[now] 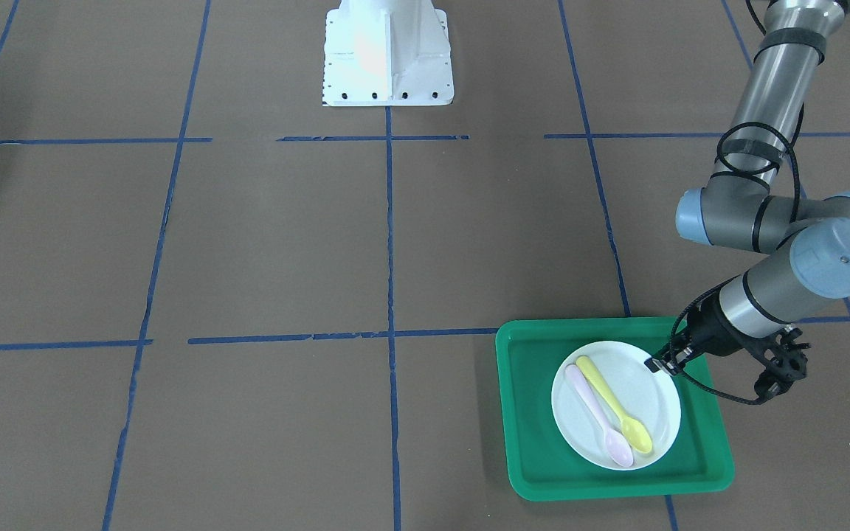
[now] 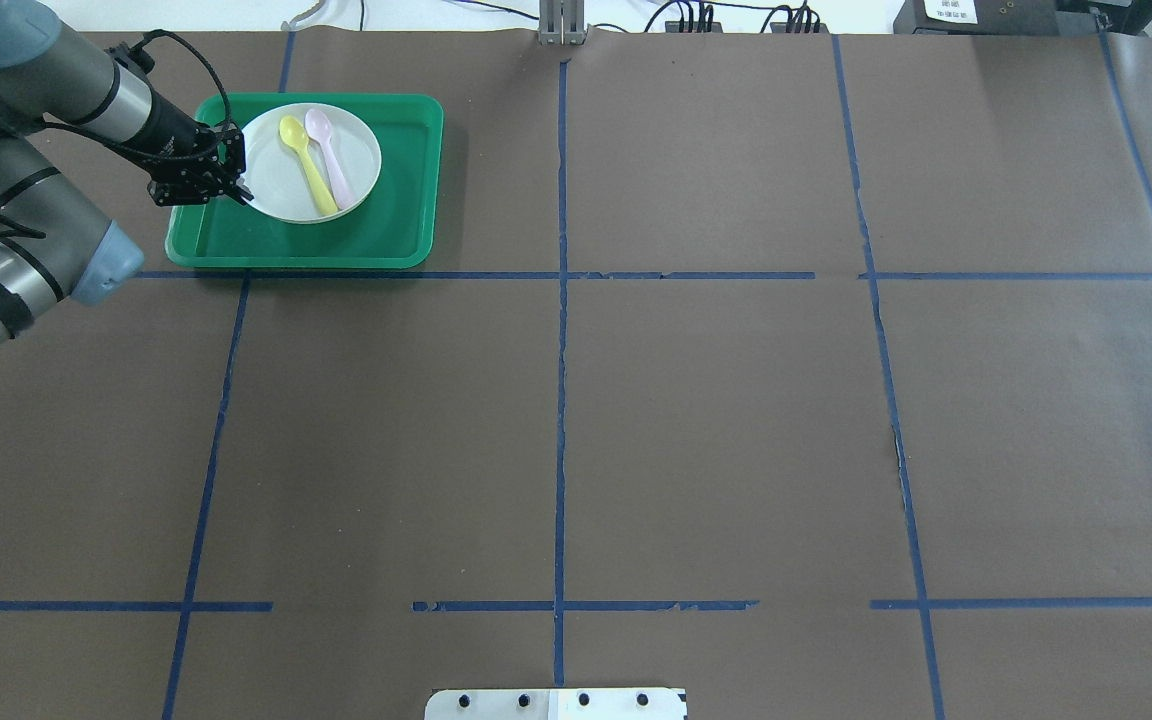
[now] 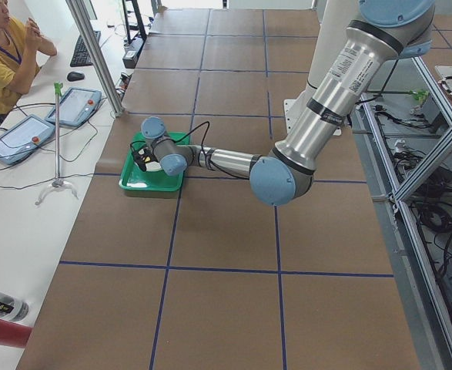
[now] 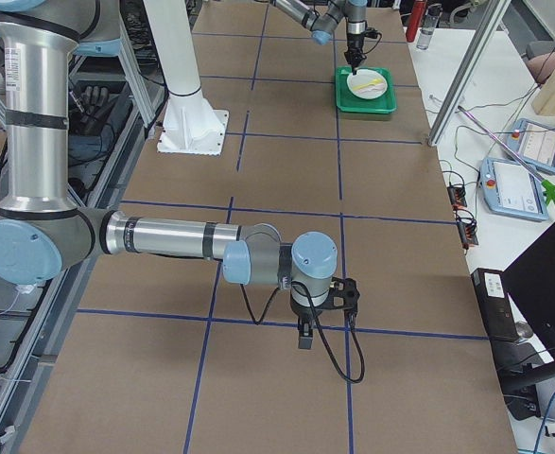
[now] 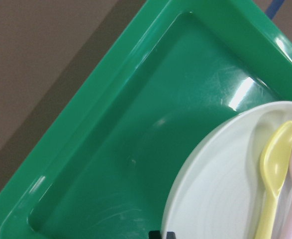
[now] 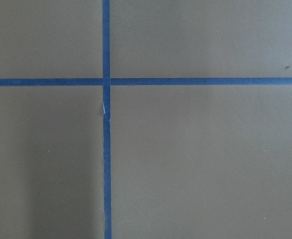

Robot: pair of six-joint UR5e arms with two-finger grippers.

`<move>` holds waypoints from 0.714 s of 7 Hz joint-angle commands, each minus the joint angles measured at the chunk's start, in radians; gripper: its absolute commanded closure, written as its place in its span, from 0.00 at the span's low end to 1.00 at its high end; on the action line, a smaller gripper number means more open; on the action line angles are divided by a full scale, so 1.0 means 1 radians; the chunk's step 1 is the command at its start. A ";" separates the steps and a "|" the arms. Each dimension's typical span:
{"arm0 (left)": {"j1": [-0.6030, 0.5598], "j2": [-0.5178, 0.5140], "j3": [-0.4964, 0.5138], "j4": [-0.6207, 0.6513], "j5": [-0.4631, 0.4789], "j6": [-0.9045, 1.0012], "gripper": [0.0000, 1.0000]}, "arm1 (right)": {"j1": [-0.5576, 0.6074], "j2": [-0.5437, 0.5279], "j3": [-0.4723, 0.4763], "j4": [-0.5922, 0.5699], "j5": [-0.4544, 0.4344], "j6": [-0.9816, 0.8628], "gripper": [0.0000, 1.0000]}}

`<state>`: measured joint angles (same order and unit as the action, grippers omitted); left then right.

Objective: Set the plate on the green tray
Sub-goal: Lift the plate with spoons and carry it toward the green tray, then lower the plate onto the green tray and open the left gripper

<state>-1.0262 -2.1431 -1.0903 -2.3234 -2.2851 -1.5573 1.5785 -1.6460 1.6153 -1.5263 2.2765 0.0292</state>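
The white plate lies inside the green tray at the table's far left corner; both show in the overhead view, plate and tray. A yellow spoon and a pink spoon lie on the plate. My left gripper is at the plate's rim on the robot's side, its fingertips close together on the rim. The right gripper shows only in the exterior right view, low over bare table; I cannot tell whether it is open or shut.
The robot's white base stands at the middle of the near edge. Blue tape lines divide the brown table. The tray's raised rim surrounds the plate. An operator sits beyond the far edge.
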 commanded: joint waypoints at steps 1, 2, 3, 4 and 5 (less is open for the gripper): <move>0.002 0.009 0.001 -0.050 0.004 0.005 0.45 | 0.000 0.000 0.000 0.000 0.001 0.000 0.00; -0.001 0.014 -0.003 -0.050 0.004 0.008 0.36 | 0.000 0.000 0.000 0.000 0.000 0.000 0.00; -0.027 0.022 -0.026 -0.050 0.001 0.017 0.33 | 0.000 0.000 0.000 0.000 0.000 0.000 0.00; -0.056 0.125 -0.140 -0.048 -0.011 0.087 0.33 | 0.000 0.000 0.000 0.000 0.000 0.000 0.00; -0.089 0.232 -0.236 -0.041 -0.043 0.261 0.33 | 0.000 0.000 0.000 0.000 0.001 0.000 0.00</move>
<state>-1.0788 -2.0248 -1.2161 -2.3700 -2.3003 -1.4493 1.5785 -1.6460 1.6152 -1.5263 2.2768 0.0291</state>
